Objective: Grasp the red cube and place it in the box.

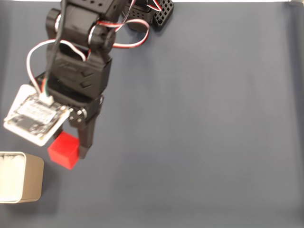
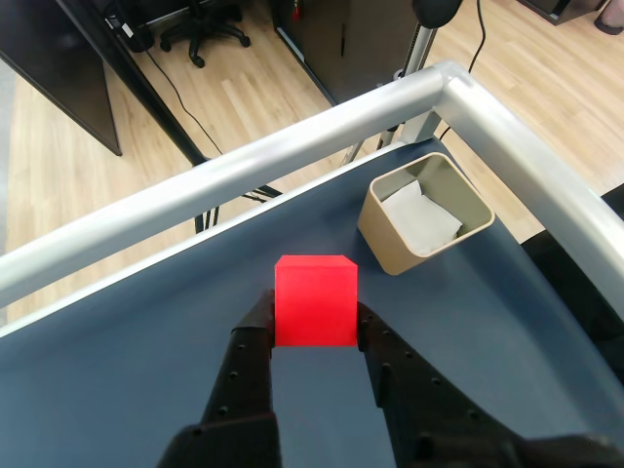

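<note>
Claw (image 2: 314,317) is pinching the red cube (image 2: 315,300) in the other view: both black fingers (image 2: 252,341) are pressing against the cube's left and right sides, tips just behind its front face. Cube is sitting square between them, top edge level. Can't tell from this view whether it's resting on the dark blue table (image 2: 146,390) or lifted off it.

Beyond the cube, up and to the right, the tan box (image 2: 425,213) is standing upright and open near the table corner, white lining showing inside. Cube and box are apart, no contact. Grey metal rail (image 2: 244,175) is running along the table edge behind both, wood floor (image 2: 234,88) past it.

Fixed view from above: arm (image 1: 78,71) is reaching down from the top edge, white circuit board (image 1: 35,114) riding on its side. Cube (image 1: 64,150) is sitting at the claw (image 1: 71,151) tip, near the box (image 1: 21,176) at the left edge, gap of bare table (image 1: 199,142) between them.
</note>
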`<state>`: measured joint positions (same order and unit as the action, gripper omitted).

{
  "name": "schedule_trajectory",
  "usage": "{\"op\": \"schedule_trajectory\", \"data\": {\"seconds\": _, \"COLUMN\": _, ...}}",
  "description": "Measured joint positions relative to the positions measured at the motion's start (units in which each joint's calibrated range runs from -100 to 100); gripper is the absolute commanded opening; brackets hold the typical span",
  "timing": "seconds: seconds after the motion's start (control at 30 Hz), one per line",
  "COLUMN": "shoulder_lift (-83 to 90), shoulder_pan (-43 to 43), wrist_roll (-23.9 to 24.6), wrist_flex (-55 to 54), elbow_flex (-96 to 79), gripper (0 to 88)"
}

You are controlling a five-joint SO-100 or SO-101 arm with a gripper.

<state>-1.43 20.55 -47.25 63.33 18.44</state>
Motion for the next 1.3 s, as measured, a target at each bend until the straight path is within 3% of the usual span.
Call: {"op": "schedule_trajectory", "data": {"seconds": 1.3, "shoulder_lift": -32.13, "shoulder_pan": 9.79, "wrist_roll": 1.27, "wrist_flex": 0.00, "elbow_flex": 38.79, "gripper": 0.0}}
